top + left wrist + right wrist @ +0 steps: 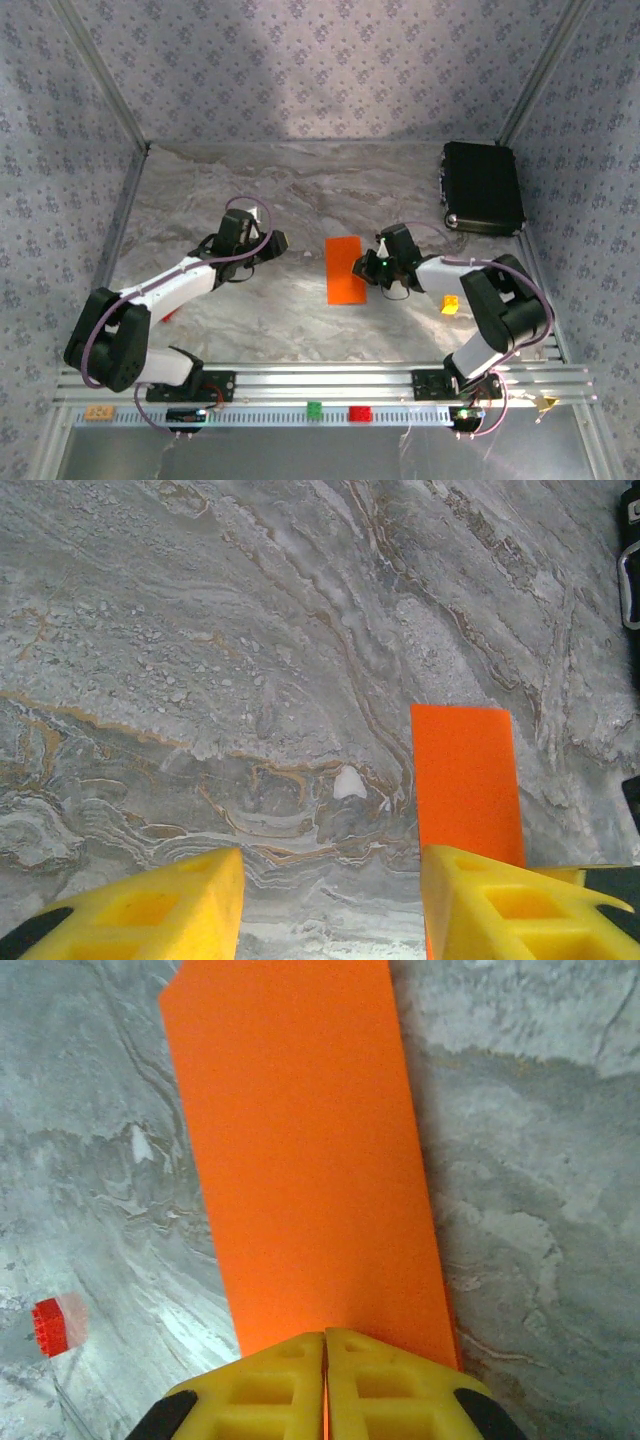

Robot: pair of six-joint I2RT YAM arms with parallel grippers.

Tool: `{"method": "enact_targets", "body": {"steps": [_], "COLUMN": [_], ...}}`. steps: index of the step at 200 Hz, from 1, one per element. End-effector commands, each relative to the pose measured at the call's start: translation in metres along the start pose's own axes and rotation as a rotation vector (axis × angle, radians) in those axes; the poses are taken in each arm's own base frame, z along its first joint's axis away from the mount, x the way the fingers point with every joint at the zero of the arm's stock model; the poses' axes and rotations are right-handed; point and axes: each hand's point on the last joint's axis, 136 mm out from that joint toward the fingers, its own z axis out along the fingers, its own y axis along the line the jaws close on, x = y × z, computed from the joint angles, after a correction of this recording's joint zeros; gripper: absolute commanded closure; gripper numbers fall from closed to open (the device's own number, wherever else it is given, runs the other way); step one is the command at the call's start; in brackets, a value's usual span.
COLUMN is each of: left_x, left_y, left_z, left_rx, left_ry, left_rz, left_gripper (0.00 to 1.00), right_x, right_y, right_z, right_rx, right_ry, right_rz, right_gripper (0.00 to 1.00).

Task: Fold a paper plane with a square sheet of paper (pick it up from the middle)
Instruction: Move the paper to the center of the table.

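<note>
The square sheet of paper (345,269) lies in the middle of the table as a narrow bright orange rectangle, apparently folded in half. My right gripper (372,268) sits at its right edge. In the right wrist view the yellow jaws of that gripper (325,1345) are pressed together with the paper (310,1160) flat beneath them. My left gripper (275,243) hovers left of the sheet and is open. In the left wrist view the left gripper (330,865) has bare marble between its fingers, and the paper (465,770) lies just beyond its right finger. The paper plane is out of view.
A black box (483,187) stands at the back right. A small yellow-orange block (451,304) lies near the right arm and a small red block (50,1325) near the left arm. Patterned walls close in three sides; an aluminium rail (330,385) runs along the front.
</note>
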Motion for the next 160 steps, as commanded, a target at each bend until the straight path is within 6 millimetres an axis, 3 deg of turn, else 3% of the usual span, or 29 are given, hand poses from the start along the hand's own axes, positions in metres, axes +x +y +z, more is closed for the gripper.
{"method": "enact_targets", "body": {"steps": [1,122,160], "left_x": [-0.005,-0.005,-0.003], "left_y": [-0.007,-0.016,-0.016], "left_z": [0.001,0.008,0.01], "left_rx": [0.029,0.055,0.059], "left_ry": [-0.003,0.018,0.023], "left_rz": [0.009,0.004,0.001], "left_gripper": [0.51,0.51,0.51], "right_x": [-0.007,-0.016,-0.012], "right_y": [0.001,0.007,-0.003], "right_z": [-0.009,-0.011,-0.005], "right_rx": [0.013,-0.056,-0.056], "right_ry": [-0.021,-0.007,0.0], "right_rz": [0.003,0.019,0.043], "right_gripper": [0.9,0.89,0.91]}}
